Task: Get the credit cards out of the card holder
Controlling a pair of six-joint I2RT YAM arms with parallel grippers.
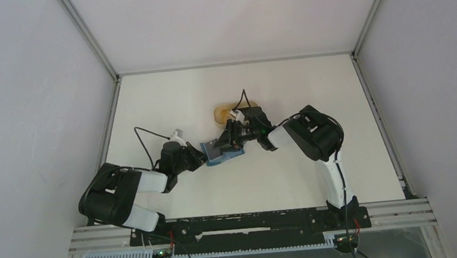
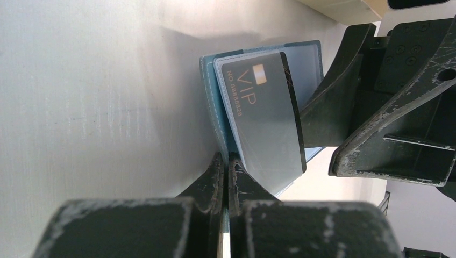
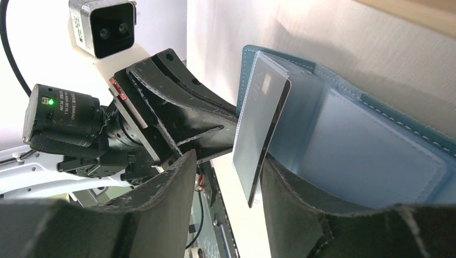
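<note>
The card holder [image 1: 222, 150] lies open on the white table [image 1: 309, 92], near the middle, between the two grippers. Just behind it stands a tan tray [image 1: 223, 112].

The left gripper [image 2: 226, 161] comes in low from the left side. Its fingers are pressed together, and they pinch the near edge of the teal cover – from the left wrist view, the blue edge runs straight down into the closed tips.

A black credit card [image 2: 267, 119] with "VIP" printed on it sticks out from a clear sleeve of the holder. It is lifted at an angle, away from the other sleeves, and one long edge of it is free.

The right gripper [image 3: 228, 159] reaches in from the opposite side. Its fingers [image 3: 293, 207] stand apart, one on each side of the raised card, so the card's lower corner hangs in the gap between them. The right-hand finger is just beside the card's back face – I cannot tell if it touches – and the other finger is clearly apart from the card's front.
</note>
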